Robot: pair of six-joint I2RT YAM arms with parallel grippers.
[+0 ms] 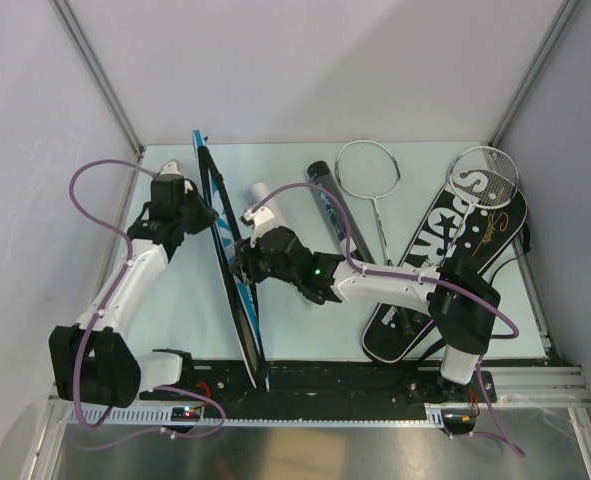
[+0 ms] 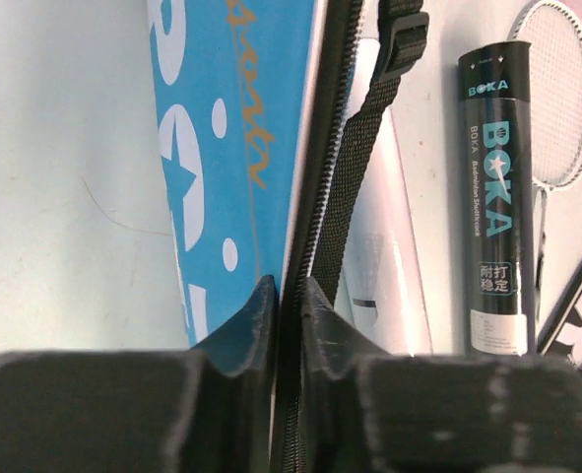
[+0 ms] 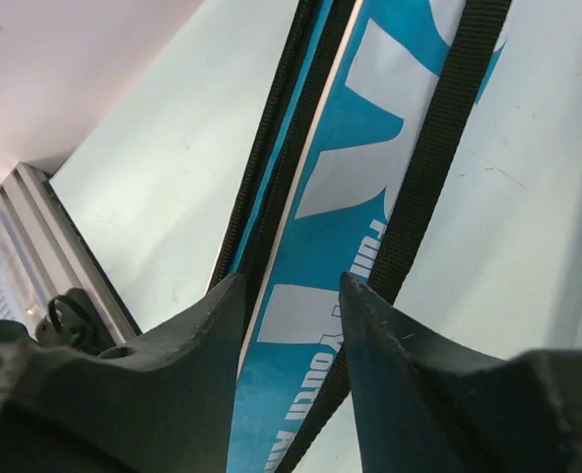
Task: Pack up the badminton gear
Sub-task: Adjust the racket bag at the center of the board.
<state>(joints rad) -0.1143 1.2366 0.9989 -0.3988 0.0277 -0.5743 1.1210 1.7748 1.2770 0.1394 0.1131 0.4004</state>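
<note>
Top view: L arm bent at the elbow and stretched fwd, left pincer (image 1: 207, 214) at the upper edge of the blue cover (image 1: 238, 312), which stood on edge on the counter (image 1: 185, 320). R arm lay low and crossed leftward, right pincer (image 1: 245, 265) at the same cover's other side. Right of both pincers: 1 white tube (image 1: 265, 196), 1 black tube (image 1: 327, 196), 1 silver racket (image 1: 368, 165), a 2nd silver racket (image 1: 483, 175) on 1 black cover (image 1: 430, 250). So 2 covers, 2 tubes, 2 rackets.

L wrist view: left pincer (image 2: 288, 301) was clenched on the blue cover (image 2: 226, 148) at its zip edge; strap (image 2: 364, 158), white tube (image 2: 389, 256) and black tube (image 2: 494, 197) to its right.

R wrist view: right pincer (image 3: 291, 281) had its fingers parted, blue cover (image 3: 320, 197) and strap (image 3: 438, 148) running between and beyond them; contact unclear.
</note>
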